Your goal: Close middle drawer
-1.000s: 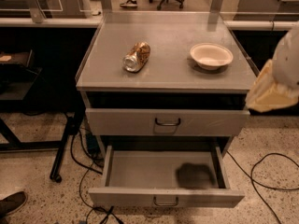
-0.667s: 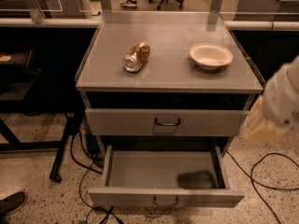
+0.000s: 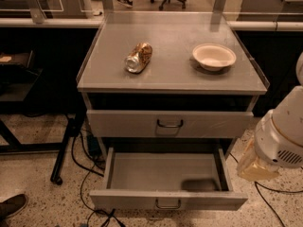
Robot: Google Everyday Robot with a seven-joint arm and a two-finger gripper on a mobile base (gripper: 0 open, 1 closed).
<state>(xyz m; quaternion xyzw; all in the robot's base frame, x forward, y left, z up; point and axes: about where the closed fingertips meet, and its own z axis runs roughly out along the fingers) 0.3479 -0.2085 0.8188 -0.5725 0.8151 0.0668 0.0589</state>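
The middle drawer (image 3: 165, 200) is a long shallow grey drawer pulled far out at the bottom of the grey cabinet. Its low front panel carries a small wire handle (image 3: 168, 205), and its inside is empty apart from a dark shadow. Only my white arm (image 3: 279, 136), with a cream-coloured part at its lower end, shows at the right edge, just right of the drawer's right front corner and not touching it. That cream-coloured part is my gripper.
Above the open drawer a taller-fronted drawer (image 3: 168, 123) stands almost shut. A crushed can (image 3: 138, 57) and a white bowl (image 3: 214, 56) sit on the cabinet top (image 3: 170, 74). Cables (image 3: 90, 174) lie on the floor. A shoe (image 3: 12, 205) is at the lower left.
My arm has moved down and slightly left, from beside the cabinet top to beside the open drawer. The drawer has not moved.
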